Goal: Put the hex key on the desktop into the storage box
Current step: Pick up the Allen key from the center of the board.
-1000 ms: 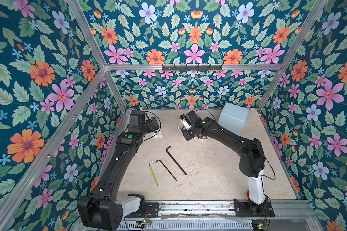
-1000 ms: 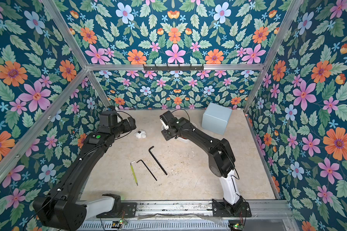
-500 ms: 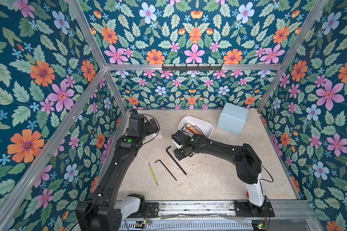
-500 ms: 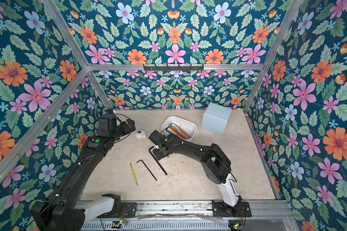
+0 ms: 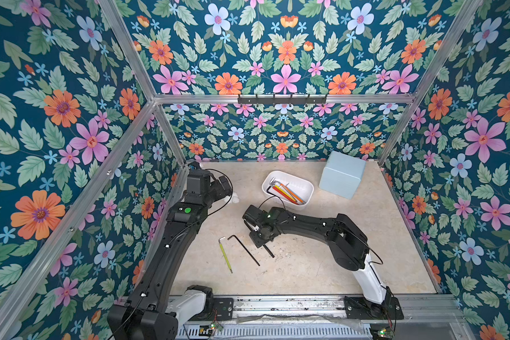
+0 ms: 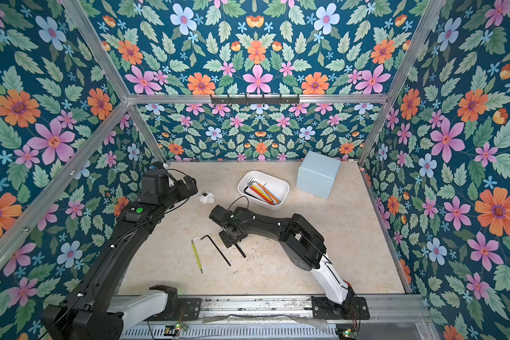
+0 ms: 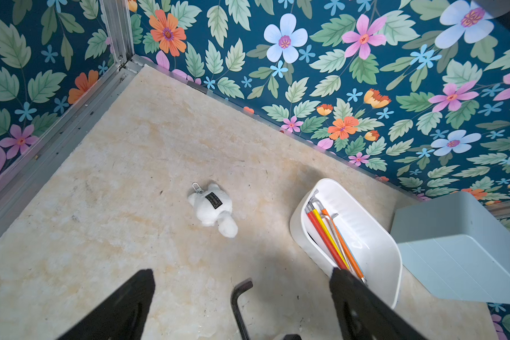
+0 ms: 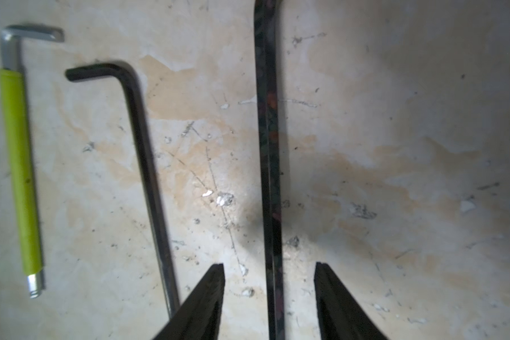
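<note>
The right hand (image 8: 270, 294) has dropped from the storage box (image 5: 305, 203) to straddle, spread and unclamped, a black hex key (image 8: 270, 164).

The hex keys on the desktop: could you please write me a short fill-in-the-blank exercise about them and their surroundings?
1. The sleeved hex key on the desktop has a ___ sleeve.
2. The thick hex key lying between the open jaws of the right pincer is ___ in colour.
3. The cube beside the storage box is pale ___.

Missing words: green; black; blue.
</note>
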Controlling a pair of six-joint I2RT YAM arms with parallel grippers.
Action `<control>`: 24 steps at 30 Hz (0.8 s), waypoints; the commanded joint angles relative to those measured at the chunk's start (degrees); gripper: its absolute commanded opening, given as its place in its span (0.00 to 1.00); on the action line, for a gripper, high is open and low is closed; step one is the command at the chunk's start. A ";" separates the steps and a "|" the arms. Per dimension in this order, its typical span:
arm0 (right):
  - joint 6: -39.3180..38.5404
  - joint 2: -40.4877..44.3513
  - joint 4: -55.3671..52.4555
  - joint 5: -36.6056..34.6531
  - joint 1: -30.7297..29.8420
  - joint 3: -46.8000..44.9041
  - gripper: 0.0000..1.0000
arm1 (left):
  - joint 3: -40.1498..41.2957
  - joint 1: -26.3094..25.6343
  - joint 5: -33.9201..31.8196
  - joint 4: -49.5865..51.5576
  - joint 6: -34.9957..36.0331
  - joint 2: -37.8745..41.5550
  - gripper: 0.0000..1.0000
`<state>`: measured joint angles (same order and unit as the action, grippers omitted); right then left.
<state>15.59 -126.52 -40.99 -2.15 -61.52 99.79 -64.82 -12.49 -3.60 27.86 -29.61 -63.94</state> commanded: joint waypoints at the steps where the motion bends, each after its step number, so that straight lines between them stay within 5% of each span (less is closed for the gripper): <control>1: 1.07 -1.50 -3.01 -3.03 -0.61 1.42 0.55 | 0.35 0.02 -0.88 0.81 0.84 0.72 0.99; 8: 1.46 -4.28 -5.30 -4.62 -1.37 3.21 0.41 | 0.66 0.01 -1.55 1.85 1.91 1.45 0.99; 15: 1.64 -4.79 -6.60 -5.13 -1.53 3.66 0.00 | 1.00 0.01 -1.60 1.07 1.97 1.63 0.99; 24: -3.41 -0.94 -5.07 -4.42 -1.50 2.96 0.00 | 0.74 0.01 -0.62 -0.36 2.08 0.86 0.99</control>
<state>15.03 -129.27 -44.88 -6.31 -63.00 102.67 -63.94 -12.49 -4.51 28.93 -28.14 -63.02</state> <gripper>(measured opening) 0.125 0.994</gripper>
